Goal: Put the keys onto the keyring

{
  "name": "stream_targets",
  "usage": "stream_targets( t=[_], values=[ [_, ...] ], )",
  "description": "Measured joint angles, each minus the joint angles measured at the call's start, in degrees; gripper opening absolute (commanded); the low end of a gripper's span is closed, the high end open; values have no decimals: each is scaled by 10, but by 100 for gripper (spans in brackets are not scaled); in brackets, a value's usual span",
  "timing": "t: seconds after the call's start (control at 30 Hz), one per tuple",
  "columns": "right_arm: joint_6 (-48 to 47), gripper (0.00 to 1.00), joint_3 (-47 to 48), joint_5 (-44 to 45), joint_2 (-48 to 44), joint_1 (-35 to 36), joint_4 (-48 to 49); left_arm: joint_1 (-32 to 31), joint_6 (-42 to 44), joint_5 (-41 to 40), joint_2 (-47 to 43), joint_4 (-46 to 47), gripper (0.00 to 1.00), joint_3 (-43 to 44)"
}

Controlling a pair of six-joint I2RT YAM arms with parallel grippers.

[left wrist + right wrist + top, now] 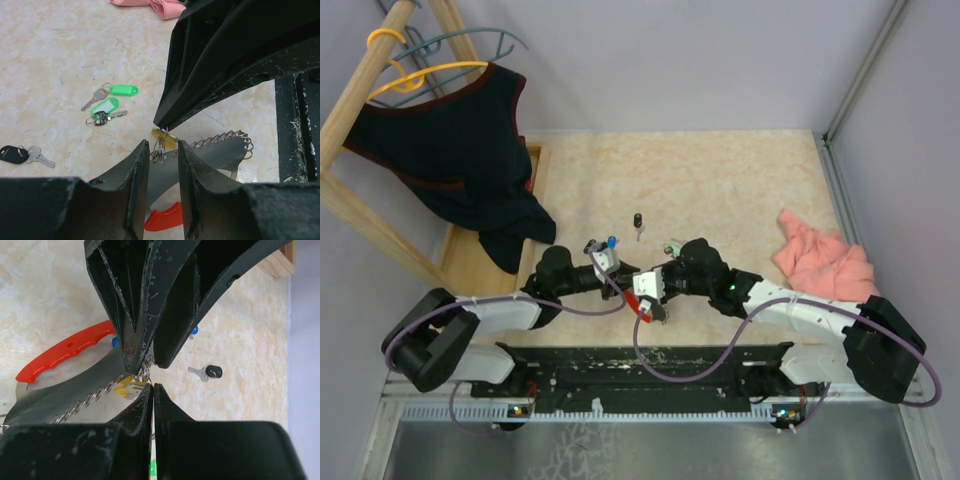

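The keyring lies between both grippers: red band (65, 350), grey toothed strip (220, 150); in the top view only a bit of red (642, 310) shows. My right gripper (152, 386) is shut on a yellow key (165, 139) and holds it over the strip. My left gripper (163, 147) is narrowly open, with a bunch of small metal rings (159, 151) between its fingertips. Both grippers meet tip to tip (632, 280). Two green keys (112, 97), a black key (211, 371) and a blue key (610, 242) lie loose on the table.
A pink cloth (825, 262) lies at the right. A dark garment (460, 150) hangs from a wooden rack (485, 262) at the left, with hangers above. A metal rail (835, 190) runs along the table's right edge.
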Motion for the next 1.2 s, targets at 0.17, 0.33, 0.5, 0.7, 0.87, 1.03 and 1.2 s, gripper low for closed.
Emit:
stream_targets(
  t=[0.17, 0.33, 0.5, 0.7, 0.87, 1.03, 1.2],
  values=[
    [0, 0, 0, 0, 0, 0, 0, 0, 17, 13, 17, -30, 31, 19],
    [0, 0, 0, 0, 0, 0, 0, 0, 23, 17, 26, -43, 24, 23],
    [0, 0, 0, 0, 0, 0, -2, 0, 25, 17, 30, -50, 5, 28],
    [2, 0, 0, 0, 0, 0, -5, 0, 25, 16, 35, -55, 1, 33],
    [5, 0, 0, 2, -5, 0, -10, 0, 15, 1, 33, -54, 1, 33],
    [10, 0, -3, 9, -11, 0, 2, 0, -5, -20, 12, -54, 1, 33],
    [16, 0, -14, 21, -11, 0, 15, 0, -23, -37, 2, -54, 1, 29]
  ],
)
